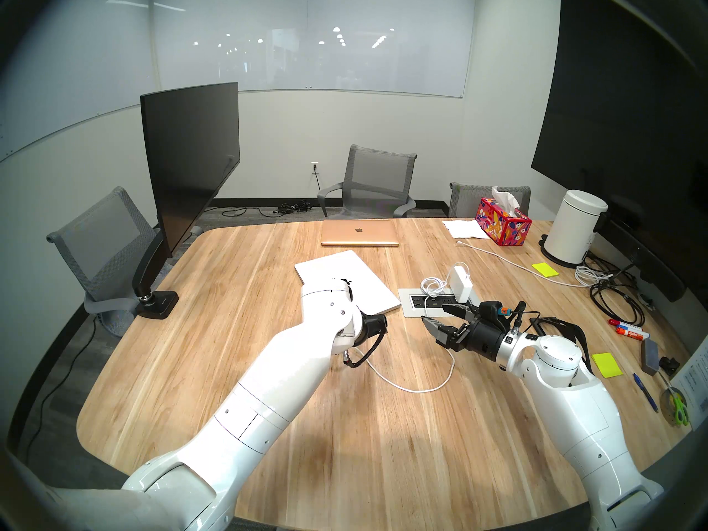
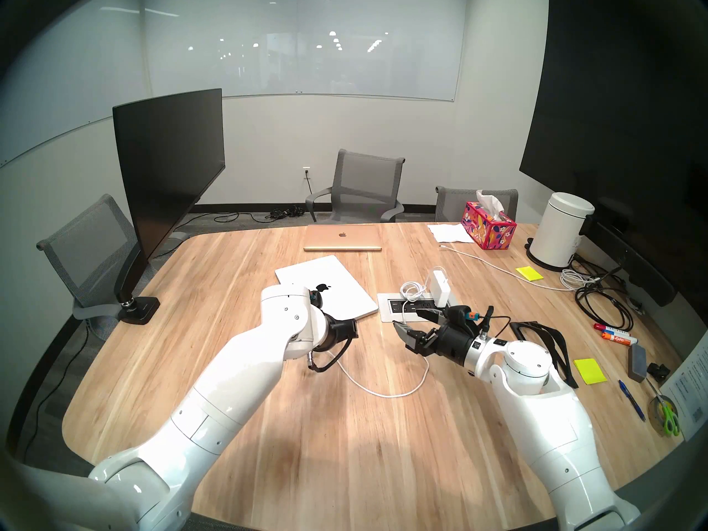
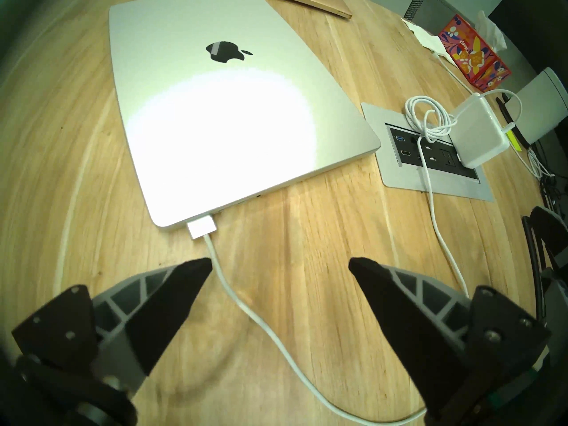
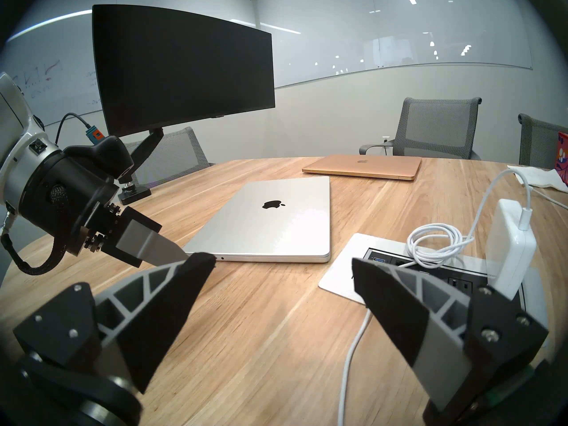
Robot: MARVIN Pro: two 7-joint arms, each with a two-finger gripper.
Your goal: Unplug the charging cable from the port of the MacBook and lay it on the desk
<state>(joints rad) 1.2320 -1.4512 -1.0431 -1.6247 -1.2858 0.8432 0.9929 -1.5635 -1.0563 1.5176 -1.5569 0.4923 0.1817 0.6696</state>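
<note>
Head view: the MacBook (image 1: 346, 285) is partly hidden by the left arm; a rose-gold laptop (image 1: 360, 233) lies beyond it on the desk (image 1: 230, 327). The right gripper (image 1: 435, 315) is spread open, empty.

Left wrist view: the charging cable (image 3: 246, 305), white, is seated by its flat plug in the MacBook's near edge and runs toward the camera between the left gripper (image 3: 279, 267) fingers, held wide, touching nothing. The power brick (image 3: 479, 133) stands in the outlet panel (image 3: 430, 182).

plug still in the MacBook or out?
In. The plug sits flush against the MacBook edge in the left wrist view; the open left gripper is short of it.
</note>
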